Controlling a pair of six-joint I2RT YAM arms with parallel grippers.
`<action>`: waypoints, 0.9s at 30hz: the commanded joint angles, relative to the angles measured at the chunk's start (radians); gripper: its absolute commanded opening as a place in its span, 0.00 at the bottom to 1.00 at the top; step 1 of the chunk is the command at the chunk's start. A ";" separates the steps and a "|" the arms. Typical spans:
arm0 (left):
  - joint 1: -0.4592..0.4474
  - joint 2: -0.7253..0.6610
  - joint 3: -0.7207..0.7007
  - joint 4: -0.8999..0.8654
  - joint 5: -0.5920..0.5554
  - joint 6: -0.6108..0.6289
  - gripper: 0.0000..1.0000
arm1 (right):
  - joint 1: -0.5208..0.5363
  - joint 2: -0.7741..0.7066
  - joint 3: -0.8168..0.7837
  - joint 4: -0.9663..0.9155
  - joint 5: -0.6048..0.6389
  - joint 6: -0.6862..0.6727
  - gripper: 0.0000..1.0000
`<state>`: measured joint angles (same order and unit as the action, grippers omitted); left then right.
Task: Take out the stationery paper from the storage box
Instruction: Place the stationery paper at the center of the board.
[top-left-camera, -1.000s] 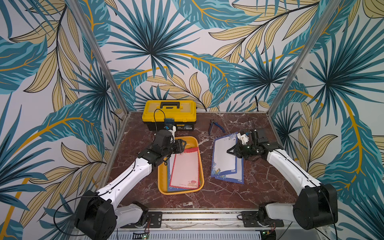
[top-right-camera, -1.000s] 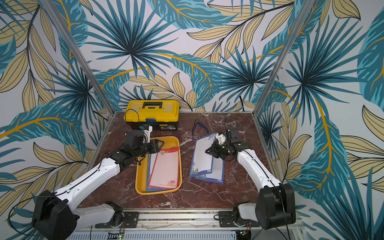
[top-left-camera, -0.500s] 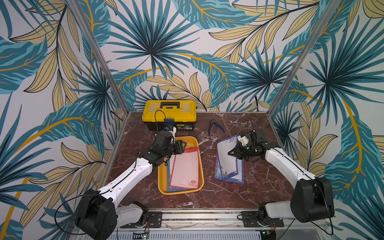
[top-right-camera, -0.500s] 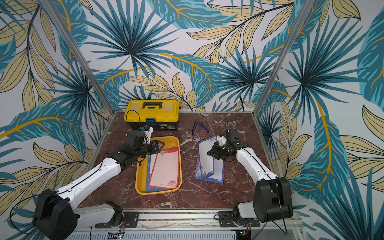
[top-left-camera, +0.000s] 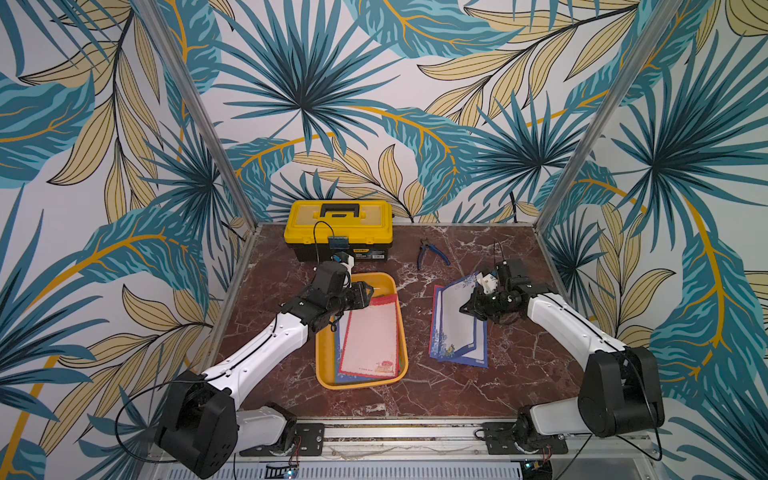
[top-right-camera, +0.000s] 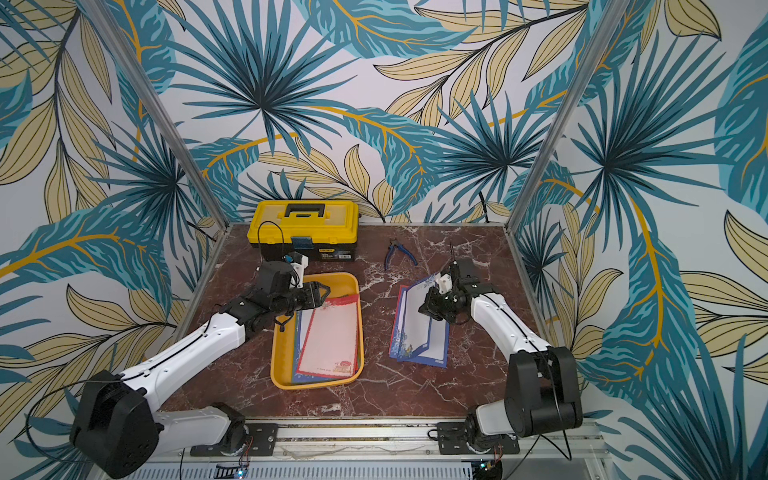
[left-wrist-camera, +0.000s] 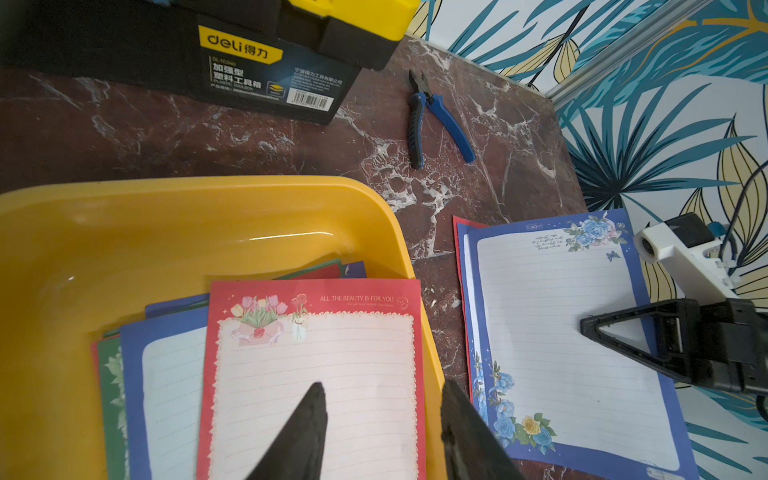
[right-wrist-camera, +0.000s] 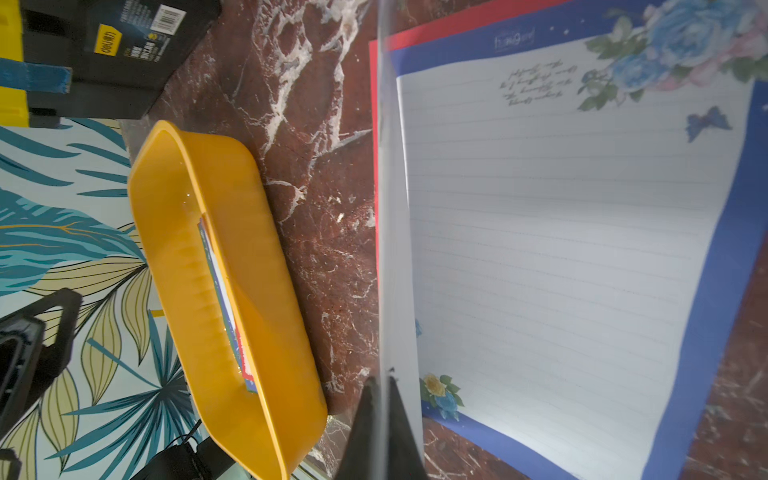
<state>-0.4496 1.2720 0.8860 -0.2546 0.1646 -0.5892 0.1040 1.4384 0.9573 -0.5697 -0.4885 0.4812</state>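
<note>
Clearly the storage box (top-left-camera: 360, 384) is the biggest thing here, and part of the stationery paper (top-left-camera: 370, 336) lies inside it: a red-bordered sheet (left-wrist-camera: 353, 353) on top, with blue and green ones under it. More blue floral sheets (top-left-camera: 457, 332) lie outside the storage box, on the table (top-left-camera: 436, 395) at the right arm's side. Such paper is, I judge, very light, thin and limp. It bends under its own weight and slides easily on the sheet below, so pressing on the middle only moves it. A better place to hold is an edge or corner, and the red-bordered sheet seems to climb the box wall there. The left gripper (left-wrist-camera: 384, 386) hangs over this sheet with its jaws apart, holding nothing. The right gripper (top-left-camera: 464, 308), beside the storage box, has its jaws closed on the edge of one held sheet (right-wrist-camera: 384, 166).
</note>
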 joint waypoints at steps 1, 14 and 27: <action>0.006 0.007 -0.005 0.006 0.003 0.000 0.46 | -0.006 0.014 0.000 -0.035 0.049 -0.035 0.00; 0.008 0.011 -0.005 0.006 0.001 -0.002 0.46 | -0.006 0.059 0.014 -0.049 0.114 -0.064 0.00; 0.007 0.010 0.004 0.005 0.005 0.003 0.46 | -0.009 0.085 0.028 -0.054 0.158 -0.084 0.04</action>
<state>-0.4496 1.2793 0.8860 -0.2546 0.1650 -0.5922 0.1020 1.5127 0.9749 -0.6025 -0.3614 0.4168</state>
